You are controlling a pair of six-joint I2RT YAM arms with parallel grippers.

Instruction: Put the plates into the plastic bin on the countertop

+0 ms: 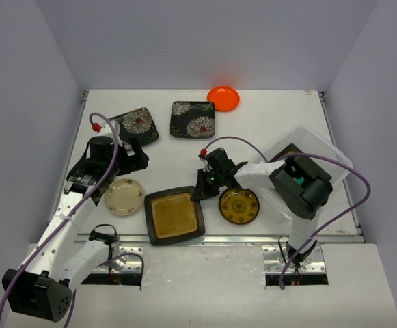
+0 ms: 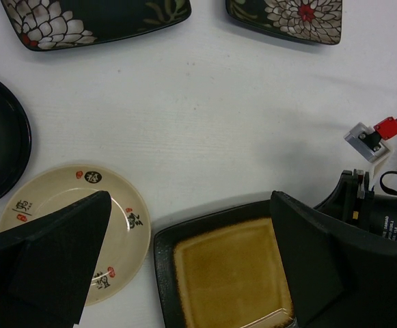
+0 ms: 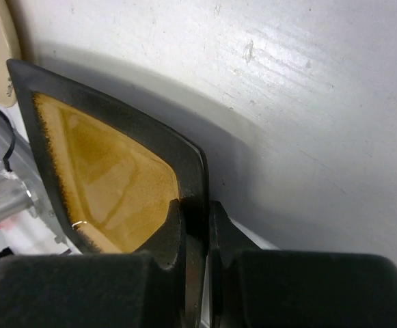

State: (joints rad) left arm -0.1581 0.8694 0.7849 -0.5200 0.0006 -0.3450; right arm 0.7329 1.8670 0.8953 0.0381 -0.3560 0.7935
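Amber plate (image 1: pixel 174 215): at front edge of bench (image 1: pixel 266 116), right rim clenched in right tool (image 3: pixel 197 212).
Around: cream plate (image 1: pixel 124 197) just left, yellow-patterned plate (image 1: pixel 239 205) just right.
Plastic bin (image 1: pixel 319 146): at right edge, partly hidden behind right arm.
Right arm: folded, reaching leftward, low.
Left tool (image 2: pixel 188 246): released wide, above cream and amber plates.
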